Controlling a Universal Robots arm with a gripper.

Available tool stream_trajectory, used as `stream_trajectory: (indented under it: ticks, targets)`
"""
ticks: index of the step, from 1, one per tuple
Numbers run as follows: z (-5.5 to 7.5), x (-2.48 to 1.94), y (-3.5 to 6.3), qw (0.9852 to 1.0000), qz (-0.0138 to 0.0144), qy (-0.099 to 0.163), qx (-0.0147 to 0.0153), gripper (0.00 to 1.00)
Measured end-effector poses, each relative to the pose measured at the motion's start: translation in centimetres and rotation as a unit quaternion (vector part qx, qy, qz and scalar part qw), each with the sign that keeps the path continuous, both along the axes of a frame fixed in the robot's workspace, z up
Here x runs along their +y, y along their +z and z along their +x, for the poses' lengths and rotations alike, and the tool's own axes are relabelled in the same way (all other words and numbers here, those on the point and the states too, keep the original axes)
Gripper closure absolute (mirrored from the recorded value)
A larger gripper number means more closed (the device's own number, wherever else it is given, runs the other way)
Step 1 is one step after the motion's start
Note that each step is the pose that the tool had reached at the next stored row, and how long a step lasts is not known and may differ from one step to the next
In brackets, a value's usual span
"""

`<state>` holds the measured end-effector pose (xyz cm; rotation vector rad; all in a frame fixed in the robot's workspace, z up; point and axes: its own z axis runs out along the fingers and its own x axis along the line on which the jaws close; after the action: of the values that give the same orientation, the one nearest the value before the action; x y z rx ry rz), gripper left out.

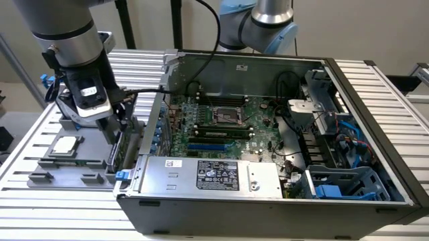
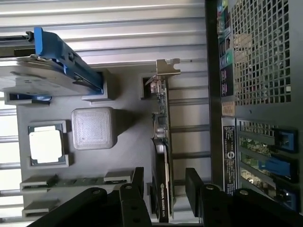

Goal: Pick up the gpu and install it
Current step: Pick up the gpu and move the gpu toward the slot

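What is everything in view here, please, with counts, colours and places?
Thin graphics card: one, black and green, upright between the gripper's fingers
Grey fixture tray: one, exterior view's left
Hard drive: one, silver, blue frame, on tray
Square chip: one, silver, on tray
Open metal case: one, dark grey, beside tray
Large motherboard: one, green, inside case
Slatted metal table: one, silver, underneath
Gripper: one, black, open around card
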<state>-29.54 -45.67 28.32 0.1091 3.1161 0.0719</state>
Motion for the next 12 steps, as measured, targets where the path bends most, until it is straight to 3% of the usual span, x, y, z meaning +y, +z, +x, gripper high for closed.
stream_trajectory:
  ticks: [12]
  targets:
    - [0.3,0.12,-2.19,1.0000,0.0000,0.000,0.0000,0.00]
